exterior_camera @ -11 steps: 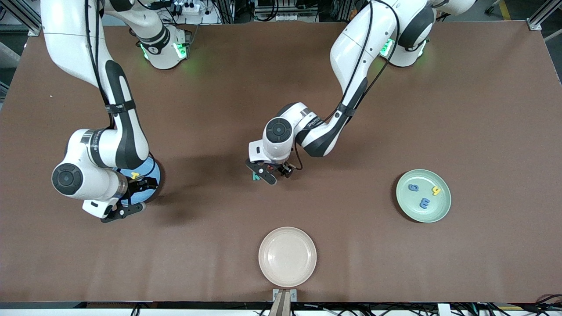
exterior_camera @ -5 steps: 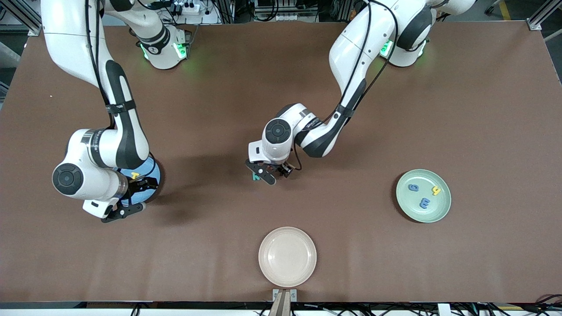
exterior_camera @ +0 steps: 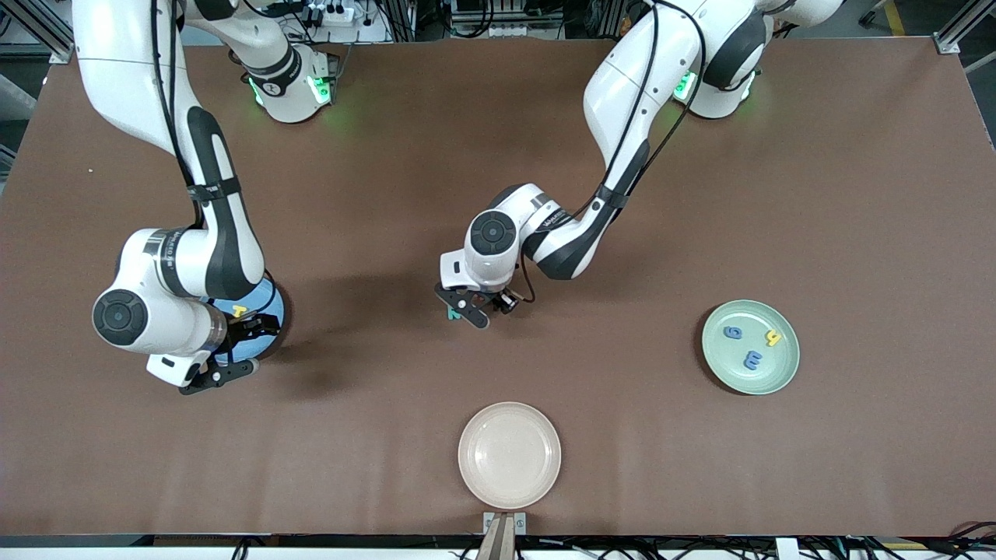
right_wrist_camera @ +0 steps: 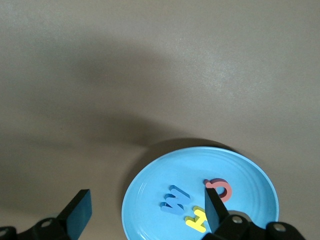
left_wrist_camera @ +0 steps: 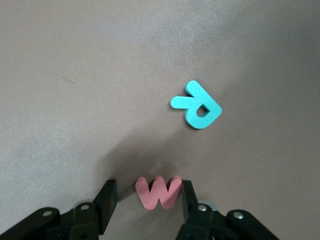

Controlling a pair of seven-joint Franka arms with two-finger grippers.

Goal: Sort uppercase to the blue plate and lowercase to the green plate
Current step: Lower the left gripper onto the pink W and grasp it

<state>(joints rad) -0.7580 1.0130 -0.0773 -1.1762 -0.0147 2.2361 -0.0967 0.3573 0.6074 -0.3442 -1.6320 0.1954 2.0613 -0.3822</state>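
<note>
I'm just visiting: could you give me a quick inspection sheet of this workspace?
Surface: brown table.
Job's things: green plate holds blue g, yellow letter, blue m; blue plate holds blue W, yellow H, red round letter; red w and teal R lie on the table.
Clutter: cream plate, nearest the front camera.
Tools: left tool open, fingers either side of red w; right tool open over blue plate.
Cables: black cables along the arms.
Surroundings: power strip by the robots' bases.
</note>
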